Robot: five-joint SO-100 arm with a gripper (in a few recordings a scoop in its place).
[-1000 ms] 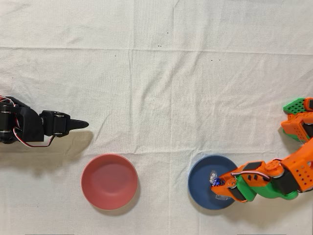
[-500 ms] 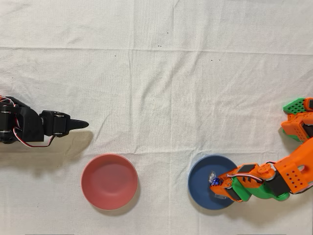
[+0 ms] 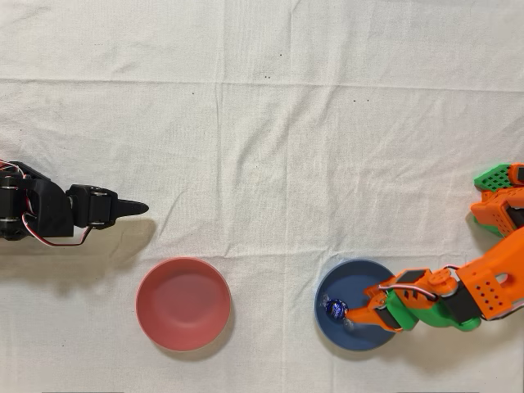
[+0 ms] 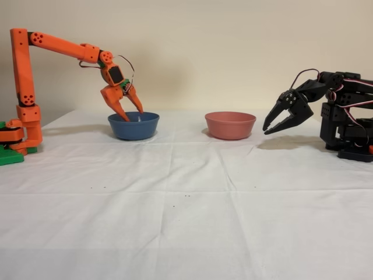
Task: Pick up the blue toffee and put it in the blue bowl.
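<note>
The blue toffee (image 3: 335, 308) lies loose inside the blue bowl (image 3: 350, 278), near the bowl's left side in the overhead view. My orange gripper (image 3: 360, 308) hovers over the bowl's right half, just right of the sweet, open and holding nothing. Seen from the side, the gripper (image 4: 129, 111) hangs above the blue bowl (image 4: 133, 128) with its fingers spread apart and pointing down over the rim. The bowl's wall hides the toffee in the fixed view.
A pinkish-red bowl (image 3: 182, 304) sits left of the blue one in the overhead view, and stands right of it as the pinkish-red bowl (image 4: 230, 125) in the fixed view. The idle black arm (image 3: 57, 213) rests at the left edge. A white cloth (image 3: 262, 147) covers the table.
The gripper opened and let go of the toffee, which now lies further left in the blue bowl. The gripper stays over the bowl's right half.
</note>
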